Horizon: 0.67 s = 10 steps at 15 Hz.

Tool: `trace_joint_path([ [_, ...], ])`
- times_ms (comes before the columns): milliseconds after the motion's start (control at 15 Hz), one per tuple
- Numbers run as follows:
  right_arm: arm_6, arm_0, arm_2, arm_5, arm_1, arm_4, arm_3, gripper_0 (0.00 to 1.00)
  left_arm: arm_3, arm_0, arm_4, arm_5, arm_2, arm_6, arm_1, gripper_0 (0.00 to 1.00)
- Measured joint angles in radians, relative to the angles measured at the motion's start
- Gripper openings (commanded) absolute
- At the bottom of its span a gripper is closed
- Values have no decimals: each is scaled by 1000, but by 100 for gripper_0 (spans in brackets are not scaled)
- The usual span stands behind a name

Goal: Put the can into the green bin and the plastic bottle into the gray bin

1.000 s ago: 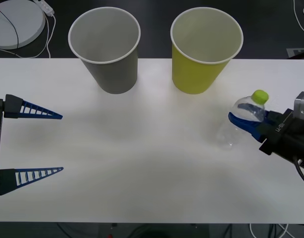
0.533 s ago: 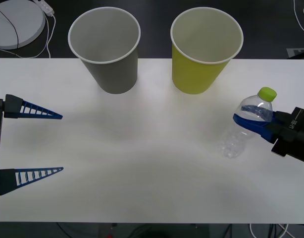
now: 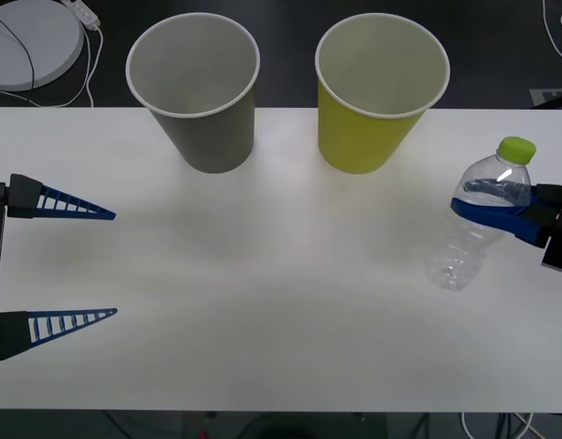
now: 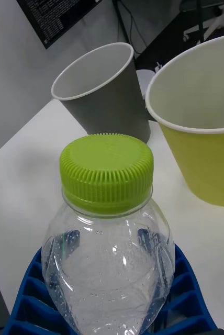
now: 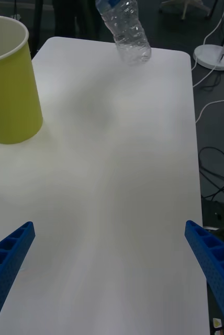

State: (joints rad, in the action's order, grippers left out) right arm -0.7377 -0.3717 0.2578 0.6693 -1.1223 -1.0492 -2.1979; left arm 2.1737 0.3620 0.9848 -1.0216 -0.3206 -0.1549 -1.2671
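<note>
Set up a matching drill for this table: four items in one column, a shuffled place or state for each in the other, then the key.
1. clear plastic bottle with lime-green cap
2. gray tapered bin
3. yellow-green tapered bin
4. left gripper

A. open, over the table's left side
B. far edge, left of the other bin
C. clamped in the right gripper
D. far edge, nearer the bottle

Pairs: 1-C, 2-B, 3-D, 4-A

bins – 2: green bin [image 3: 377, 101], gray bin [image 3: 199, 101] | plastic bottle [image 3: 478, 219] – 1
</note>
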Motion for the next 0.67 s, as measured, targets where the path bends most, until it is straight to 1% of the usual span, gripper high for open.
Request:
trace_joint_path([
  [133, -98, 3, 48, 21, -14, -45, -37, 0, 0, 0, 0, 0, 0, 0, 0, 100],
  [267, -179, 13, 71, 23, -31, -77, -73, 0, 0, 0, 0, 0, 0, 0, 0, 100],
  [467, -267, 49, 78, 23, -62, -101, -117, 0, 0, 0, 0, 0, 0, 0, 0, 100],
  [533, -291, 66, 78, 24, -72, -118, -130, 0, 0, 0, 0, 0, 0, 0, 0, 100],
  [667, -364, 113, 77, 45, -81, -178, -156, 0, 0, 0, 0, 0, 0, 0, 0, 100],
])
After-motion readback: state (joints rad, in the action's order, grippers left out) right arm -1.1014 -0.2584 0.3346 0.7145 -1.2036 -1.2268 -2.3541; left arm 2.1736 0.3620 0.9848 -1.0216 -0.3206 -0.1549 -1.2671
